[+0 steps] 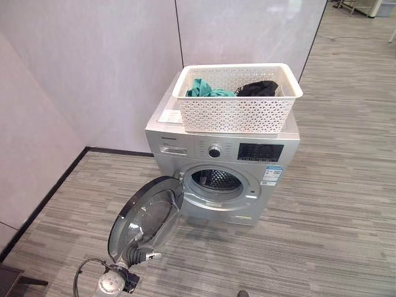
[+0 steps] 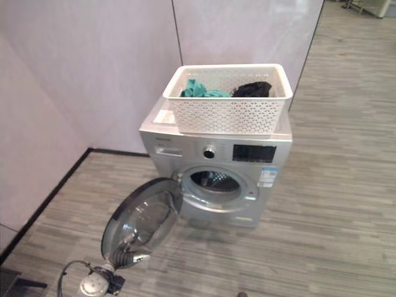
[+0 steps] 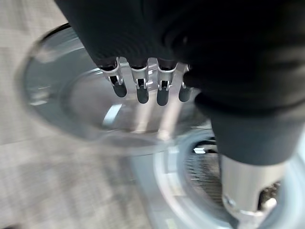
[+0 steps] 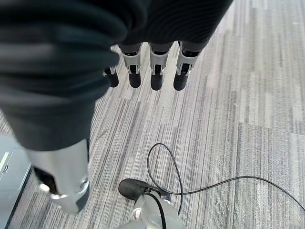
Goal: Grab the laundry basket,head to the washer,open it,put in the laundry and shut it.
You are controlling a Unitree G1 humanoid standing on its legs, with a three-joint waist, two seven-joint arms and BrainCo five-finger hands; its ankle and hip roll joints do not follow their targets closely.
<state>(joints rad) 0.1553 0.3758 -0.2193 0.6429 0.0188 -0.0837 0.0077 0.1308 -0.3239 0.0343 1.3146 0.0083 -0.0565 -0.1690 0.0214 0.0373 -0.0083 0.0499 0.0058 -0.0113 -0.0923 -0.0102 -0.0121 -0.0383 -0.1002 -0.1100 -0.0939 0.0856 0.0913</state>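
A white lattice laundry basket (image 1: 235, 114) stands on top of the silver washer (image 1: 223, 151). Teal laundry (image 1: 201, 88) and black laundry (image 1: 258, 88) lie inside it. The washer's round glass door (image 1: 148, 213) is swung wide open to the left, and the drum opening (image 1: 216, 179) is bare. My left hand (image 1: 137, 253) is at the door's lower edge; in the left wrist view its fingers (image 3: 143, 88) hang relaxed and open over the door glass (image 3: 71, 95). My right hand (image 4: 152, 71) hangs open over the striped floor, holding nothing.
Pale walls run behind the washer and along the left, with a black baseboard (image 1: 43, 201). A dark object (image 1: 9, 279) sits in the lower left corner. Grey plank floor (image 1: 334, 204) stretches to the right and front of the washer.
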